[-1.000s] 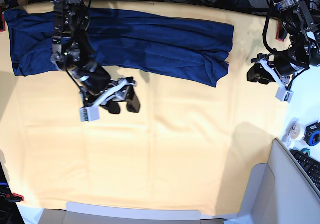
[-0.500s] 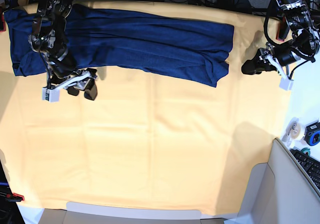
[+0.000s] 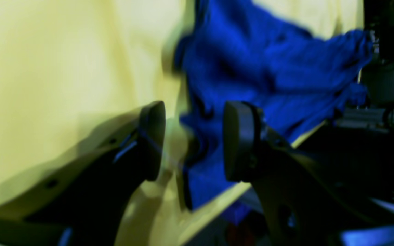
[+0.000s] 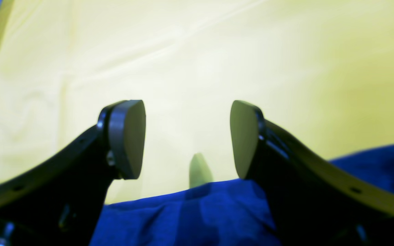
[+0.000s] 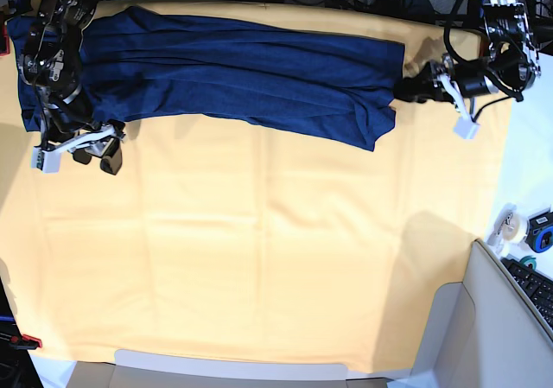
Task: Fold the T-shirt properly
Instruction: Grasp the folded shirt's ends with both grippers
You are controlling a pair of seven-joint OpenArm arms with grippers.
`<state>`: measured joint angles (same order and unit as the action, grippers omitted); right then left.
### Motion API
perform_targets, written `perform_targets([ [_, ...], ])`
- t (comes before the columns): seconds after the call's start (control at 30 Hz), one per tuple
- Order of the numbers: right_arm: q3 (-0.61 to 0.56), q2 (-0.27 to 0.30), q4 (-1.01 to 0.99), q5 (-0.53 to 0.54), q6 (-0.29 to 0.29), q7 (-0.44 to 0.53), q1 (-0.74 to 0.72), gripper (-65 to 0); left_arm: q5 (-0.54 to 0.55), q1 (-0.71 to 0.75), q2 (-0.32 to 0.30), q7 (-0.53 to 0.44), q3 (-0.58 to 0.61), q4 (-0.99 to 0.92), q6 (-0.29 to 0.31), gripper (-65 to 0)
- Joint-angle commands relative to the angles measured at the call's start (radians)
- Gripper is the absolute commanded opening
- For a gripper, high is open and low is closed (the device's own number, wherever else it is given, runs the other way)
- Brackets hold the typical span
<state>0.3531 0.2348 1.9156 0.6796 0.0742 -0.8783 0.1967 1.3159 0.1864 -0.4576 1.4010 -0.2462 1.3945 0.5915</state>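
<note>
The dark navy T-shirt [image 5: 242,73] lies as a long folded band across the far part of the table. My left gripper [image 5: 404,89] is at the shirt's right end. In the left wrist view my left gripper [image 3: 193,140] stands open, with the blurred edge of the T-shirt [image 3: 268,71] showing between and beyond its fingers. My right gripper [image 5: 97,156] hangs just in front of the shirt's left end. In the right wrist view my right gripper [image 4: 187,138] is open and empty, over bare cloth, with the T-shirt [image 4: 190,215] below it.
A pale yellow cloth [image 5: 276,250] covers the table. A keyboard [image 5: 534,289], tape rolls [image 5: 508,224] and a grey panel [image 5: 484,336] sit at the right front. Cables and frames run along the back edge.
My right arm swung left and back, from mid-table to the shirt's left end. My left arm moved left until its gripper reached the shirt's right end. Both grippers stayed open.
</note>
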Motion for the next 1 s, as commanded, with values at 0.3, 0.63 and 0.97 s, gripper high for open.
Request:
perform_targets([
  [0.3,0.047,0.01,0.017,0.013,0.009,0.024,0.024,-26.7,0.021,-0.014,-0.017,-0.005,0.098,0.007,0.0,-37.8],
  [0.63,0.045,0.008,0.017,0.013,0.009,0.021,0.025,-26.7,0.02,-0.084,-0.013,-0.005,0.144,-0.031,-0.043,-37.8],
  [0.97,0.045,-0.018,0.015,0.013,0.009,0.02,0.025,-26.7,0.021,-0.115,-0.005,-0.016,0.147,-0.036,-0.074,-37.8],
])
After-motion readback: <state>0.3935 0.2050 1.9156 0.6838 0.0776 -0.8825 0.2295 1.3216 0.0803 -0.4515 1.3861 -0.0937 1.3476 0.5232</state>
